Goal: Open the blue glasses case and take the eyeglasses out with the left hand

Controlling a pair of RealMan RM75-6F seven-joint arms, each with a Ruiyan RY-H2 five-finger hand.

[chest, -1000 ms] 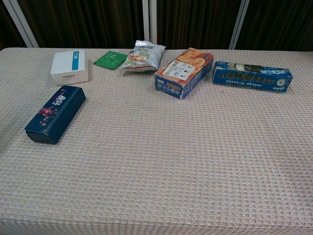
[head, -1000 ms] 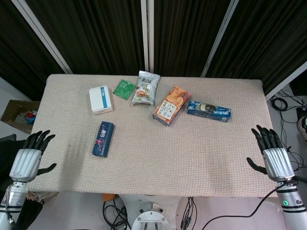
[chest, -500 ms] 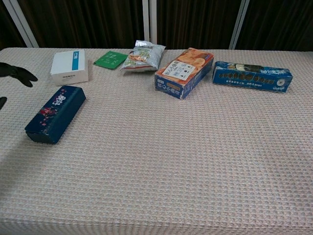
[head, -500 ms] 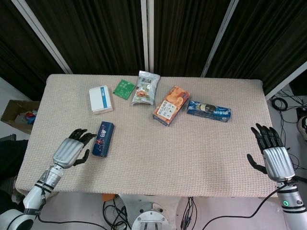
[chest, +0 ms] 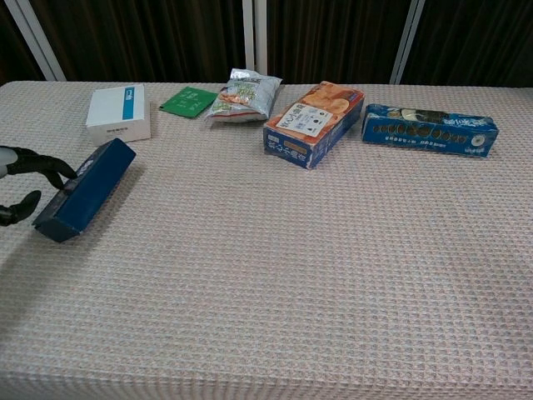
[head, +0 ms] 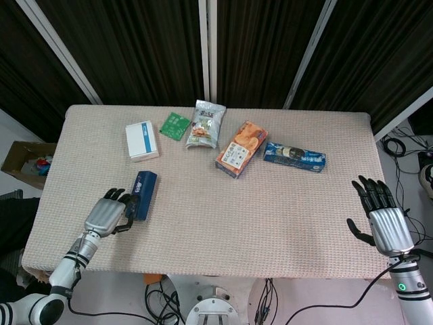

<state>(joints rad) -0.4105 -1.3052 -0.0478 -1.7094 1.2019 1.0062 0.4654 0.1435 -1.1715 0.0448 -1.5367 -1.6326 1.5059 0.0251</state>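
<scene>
From the head view, the glasses case (head: 141, 195) lies at lower left on the table (head: 270, 203), tipped on edge, the left hand's fingers pressing on its left side. The right hand (head: 383, 220) hovers at lower right, fingers spread, empty. From the chest view, the left hand's fingers (chest: 46, 167) curl over the case (chest: 83, 188) at the left edge.

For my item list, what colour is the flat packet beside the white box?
Green; the packet shows best in the chest view.
</scene>
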